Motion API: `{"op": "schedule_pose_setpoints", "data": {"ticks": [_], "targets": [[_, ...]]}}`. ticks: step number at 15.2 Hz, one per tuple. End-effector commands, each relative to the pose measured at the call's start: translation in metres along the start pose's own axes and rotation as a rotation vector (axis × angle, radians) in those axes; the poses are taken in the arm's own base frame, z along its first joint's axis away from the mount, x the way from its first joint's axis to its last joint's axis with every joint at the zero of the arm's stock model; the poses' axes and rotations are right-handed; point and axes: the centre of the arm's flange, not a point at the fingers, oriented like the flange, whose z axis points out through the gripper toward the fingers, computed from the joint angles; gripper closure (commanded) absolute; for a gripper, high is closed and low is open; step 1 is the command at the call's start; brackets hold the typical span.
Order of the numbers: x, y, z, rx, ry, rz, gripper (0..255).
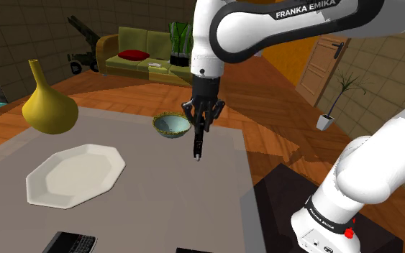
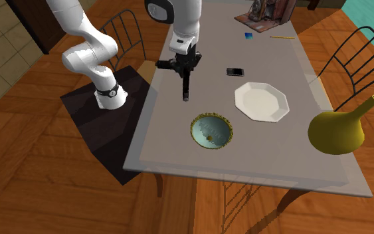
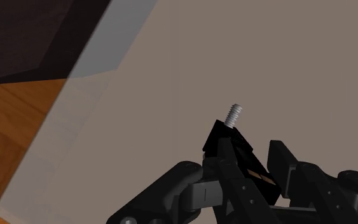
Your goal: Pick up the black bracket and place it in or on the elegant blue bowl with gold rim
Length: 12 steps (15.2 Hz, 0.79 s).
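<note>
The shoulder view looks down from close beside the stand (image 1: 280, 188), across the table (image 1: 172, 205) toward a sofa (image 1: 139, 50). The second exterior view sits higher and farther off, beyond the table's opposite edge, facing back. Both share its top, the bowl (image 1: 172, 126) and the plate (image 1: 75, 175). The wrist view hangs close over the table's edge

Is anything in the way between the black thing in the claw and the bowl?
No, nothing visible. The claw holds the black bracket above bare table, and the blue bowl sits nearby. The white plate lies off to the side.
</note>
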Motion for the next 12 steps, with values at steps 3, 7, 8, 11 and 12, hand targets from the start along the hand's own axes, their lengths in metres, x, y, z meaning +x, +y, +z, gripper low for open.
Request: {"op": "schedule_pose_setpoints", "data": {"ticks": [3, 7, 8, 11, 12], "targets": [[-0.002, -0.001, -0.022, 0.0, 0.0, 0.0, 255], [-0.004, -0.001, -0.043, 0.0, 0.0, 0.0, 255], [-0.005, -0.001, -0.048, 0.0, 0.0, 0.0, 255], [-0.006, -0.001, -0.064, 0.0, 0.0, 0.0, 255], [-0.007, -0.001, -0.069, 0.0, 0.0, 0.0, 255]]}}
